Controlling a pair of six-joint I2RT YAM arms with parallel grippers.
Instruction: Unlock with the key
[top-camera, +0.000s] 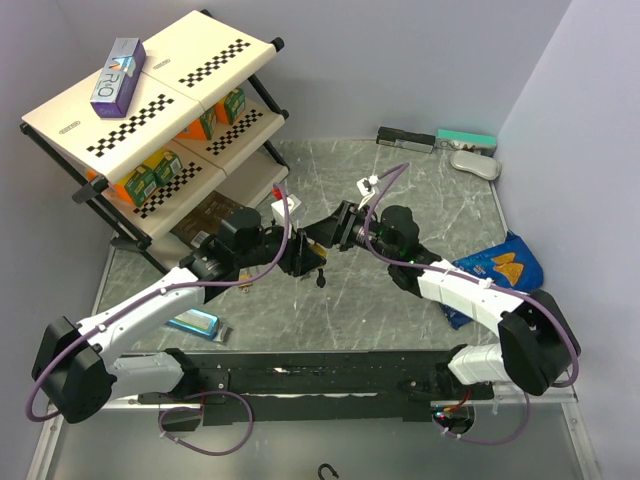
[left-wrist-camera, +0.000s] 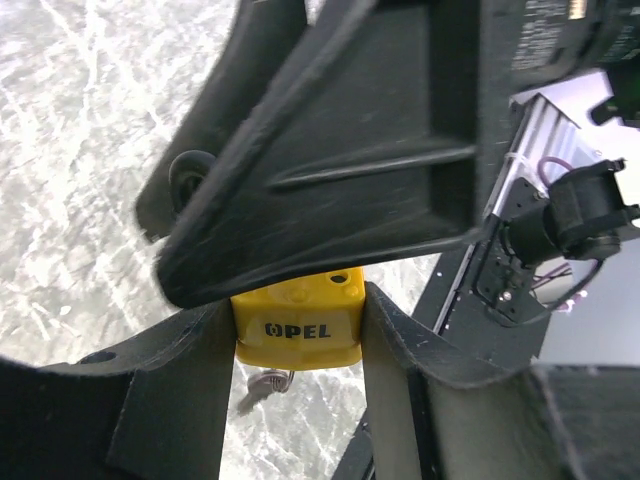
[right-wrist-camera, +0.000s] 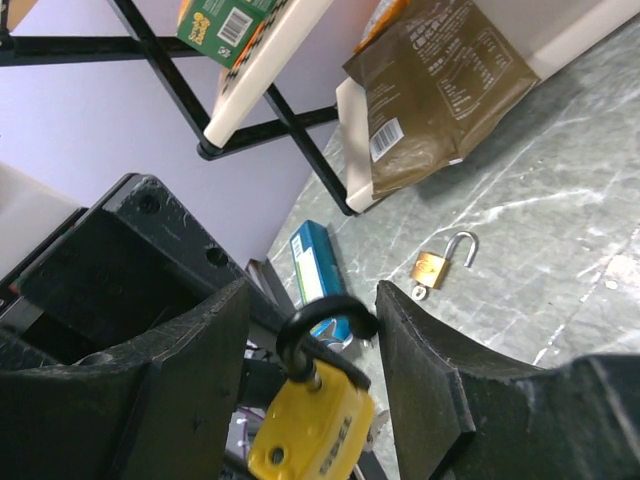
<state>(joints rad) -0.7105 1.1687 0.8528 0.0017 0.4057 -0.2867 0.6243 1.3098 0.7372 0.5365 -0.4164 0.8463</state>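
Note:
A yellow padlock (left-wrist-camera: 297, 328) marked OPEL is clamped between my left gripper's (left-wrist-camera: 297, 322) fingers and held above the table. A silver key (left-wrist-camera: 262, 386) sticks out of its underside. In the right wrist view the same padlock (right-wrist-camera: 310, 435) shows its black shackle (right-wrist-camera: 322, 322), swung open with the hooked end free. My right gripper (right-wrist-camera: 312, 300) is open, one finger on each side of the shackle, which lies against the right-hand finger. In the top view both grippers meet at the table's middle, left (top-camera: 303, 256) and right (top-camera: 328, 236), and partly hide the padlock.
A small brass padlock (right-wrist-camera: 432, 267) with an open shackle lies on the marble table. A blue box (top-camera: 193, 322) lies near the left arm. A shelf rack (top-camera: 150, 110) with boxes and a brown bag (right-wrist-camera: 440, 85) stands at back left. A blue chip bag (top-camera: 500, 265) lies right.

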